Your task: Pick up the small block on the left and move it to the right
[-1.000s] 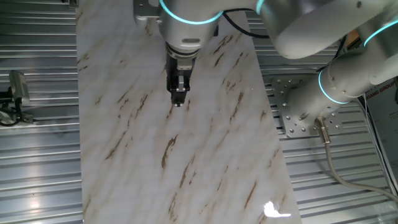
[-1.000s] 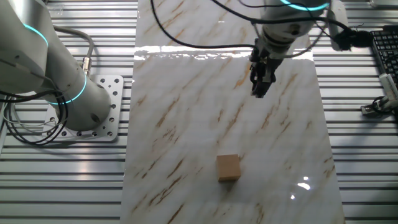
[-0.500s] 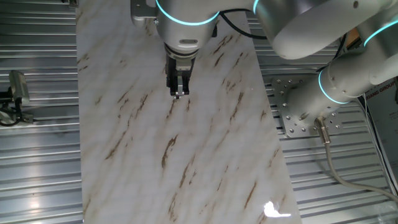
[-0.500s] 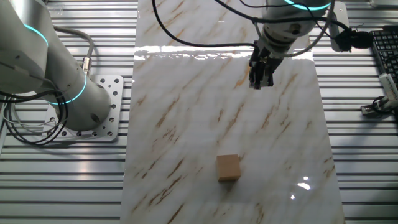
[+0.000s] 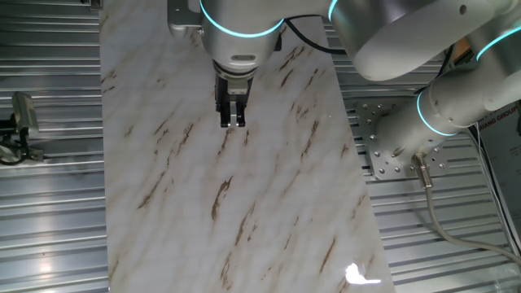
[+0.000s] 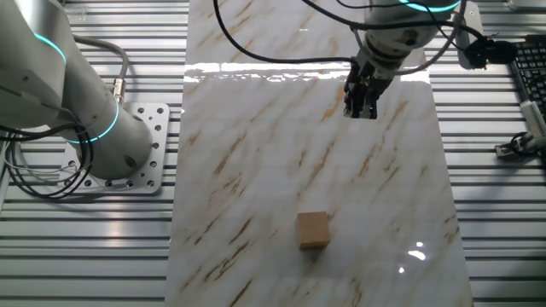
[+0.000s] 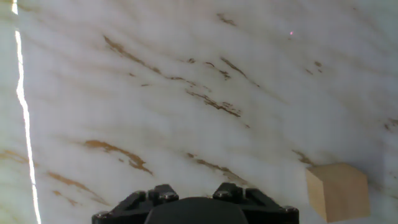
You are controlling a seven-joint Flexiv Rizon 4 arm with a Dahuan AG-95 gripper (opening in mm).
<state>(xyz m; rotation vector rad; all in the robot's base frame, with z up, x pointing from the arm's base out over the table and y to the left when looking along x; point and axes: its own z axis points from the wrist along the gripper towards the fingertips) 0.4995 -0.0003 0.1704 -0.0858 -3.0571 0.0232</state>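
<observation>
The gripper (image 5: 231,122) is now sitting a little higher and closer to the far end of the marble counter (image 5: 269,212) than it was a second ago; in one fixed view its tip has been climbing toward the top edge, and in the other fixed view the gripper (image 6: 361,109) has been drawing further from the block. Its two black fingers (image 6: 354,104) are hanging straight down, close together with only a thin gap between them, and nothing is showing between them. The small block (image 6: 313,229) has not been moving: it is resting flat on the counter near the near edge, roughly midway between the two long edges, well apart from the gripper. In the hand view the block (image 7: 336,190) is sitting toward the lower right corner, untouched, with only the black gripper base showing at the bottom edge. Some lettering is showing on a dark panel beside the robot arm (image 5: 456,106) at the right edge of one fixed view, too cut off to read with confidence
</observation>
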